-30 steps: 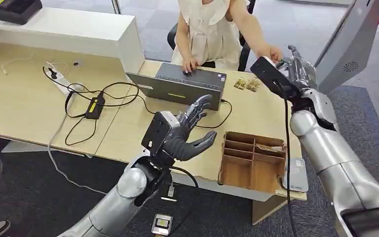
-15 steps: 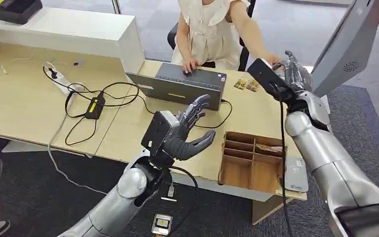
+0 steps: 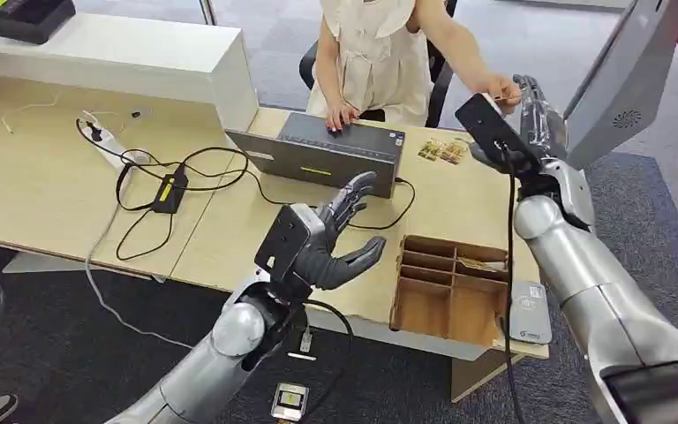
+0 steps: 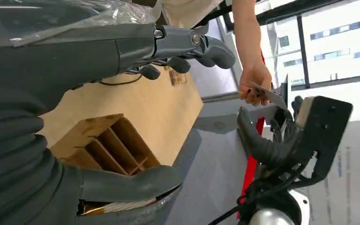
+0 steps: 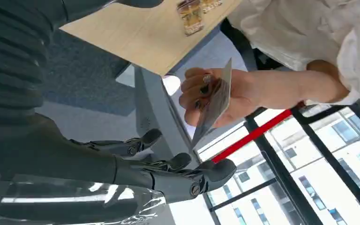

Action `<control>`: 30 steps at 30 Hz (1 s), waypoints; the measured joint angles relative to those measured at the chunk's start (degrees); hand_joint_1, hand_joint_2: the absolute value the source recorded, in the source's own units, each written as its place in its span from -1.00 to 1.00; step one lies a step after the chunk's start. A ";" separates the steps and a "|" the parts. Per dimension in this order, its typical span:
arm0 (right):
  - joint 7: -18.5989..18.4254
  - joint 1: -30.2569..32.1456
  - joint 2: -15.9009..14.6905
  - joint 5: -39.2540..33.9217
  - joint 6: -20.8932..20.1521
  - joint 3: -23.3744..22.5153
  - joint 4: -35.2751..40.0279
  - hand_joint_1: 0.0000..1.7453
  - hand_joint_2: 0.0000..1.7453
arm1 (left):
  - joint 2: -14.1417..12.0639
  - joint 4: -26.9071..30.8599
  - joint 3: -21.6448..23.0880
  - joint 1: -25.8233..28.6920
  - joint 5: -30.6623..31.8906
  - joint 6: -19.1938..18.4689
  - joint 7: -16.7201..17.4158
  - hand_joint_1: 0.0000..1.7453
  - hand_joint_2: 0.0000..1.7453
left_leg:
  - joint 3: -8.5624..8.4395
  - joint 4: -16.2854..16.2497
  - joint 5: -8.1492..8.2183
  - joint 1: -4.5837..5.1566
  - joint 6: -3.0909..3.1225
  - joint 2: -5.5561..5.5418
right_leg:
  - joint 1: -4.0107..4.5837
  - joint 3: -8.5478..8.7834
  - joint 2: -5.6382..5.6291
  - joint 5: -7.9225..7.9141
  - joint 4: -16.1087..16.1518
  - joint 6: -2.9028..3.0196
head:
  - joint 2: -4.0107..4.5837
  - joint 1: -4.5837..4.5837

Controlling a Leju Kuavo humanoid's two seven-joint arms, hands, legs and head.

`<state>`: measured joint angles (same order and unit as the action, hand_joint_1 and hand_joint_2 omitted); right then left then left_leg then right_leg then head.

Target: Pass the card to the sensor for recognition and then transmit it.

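Note:
A person's hand (image 5: 225, 96) pinches the pale card (image 5: 214, 101) and holds it upright just above my right hand (image 3: 538, 119), which is raised past the desk's far right corner. My right hand's fingers (image 5: 168, 176) are spread below the card's lower edge and grip nothing. The left wrist view shows the same card (image 4: 267, 93) in the person's fingers over my right hand (image 4: 281, 131). My left hand (image 3: 331, 238) hovers empty, fingers apart, over the desk's front edge. The grey card sensor (image 3: 530, 311) lies at the front right corner.
A wooden divided box (image 3: 450, 284) stands beside the sensor. A grey device (image 3: 335, 150) under the person's other hand, several small cards (image 3: 441, 150), a power strip with cables (image 3: 154, 177) and a white shelf (image 3: 124, 53) occupy the desk (image 3: 44, 194).
The person's hand has lifted the card slightly up and right, and my right hand rose a little with it. My left hand sank slightly.

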<state>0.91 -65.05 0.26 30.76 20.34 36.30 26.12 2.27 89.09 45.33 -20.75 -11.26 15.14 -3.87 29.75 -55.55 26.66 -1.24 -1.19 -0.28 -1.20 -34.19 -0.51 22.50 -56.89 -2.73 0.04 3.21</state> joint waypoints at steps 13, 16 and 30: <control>-1.48 13.19 -3.95 -20.38 -2.18 -2.16 21.61 -1.00 1.00 | -0.79 1.90 -1.20 2.05 0.28 5.34 0.98 -1.00 1.00 | -0.04 0.00 0.00 0.00 0.00 -0.02 | 0.02 0.02 0.00 0.00 0.01 0.00 | 0.00 0.00; -3.01 18.99 -6.25 -16.94 -3.10 -2.25 29.56 -1.00 1.00 | -1.35 3.34 -1.68 2.63 0.48 6.06 0.81 -1.00 1.00 | -0.05 0.00 0.01 0.00 0.00 -0.01 | 0.02 0.01 0.00 0.01 0.01 0.00 | 0.00 0.02; -10.53 35.93 -14.73 12.47 -8.99 -3.28 52.67 -1.00 1.00 | -2.36 5.44 -3.72 3.76 -0.20 4.97 -0.52 -1.00 1.00 | -0.05 0.01 0.02 0.00 0.00 0.01 | 0.02 0.03 -0.01 0.01 0.03 0.01 | 0.00 0.00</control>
<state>-9.61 -29.12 -14.47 43.23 11.36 33.03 78.78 -0.09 94.53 41.62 -16.98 -11.45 20.11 -4.39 29.70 -55.54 26.68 -1.24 -1.20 -0.27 -1.18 -34.16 -0.52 22.51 -56.86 -2.72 0.04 3.21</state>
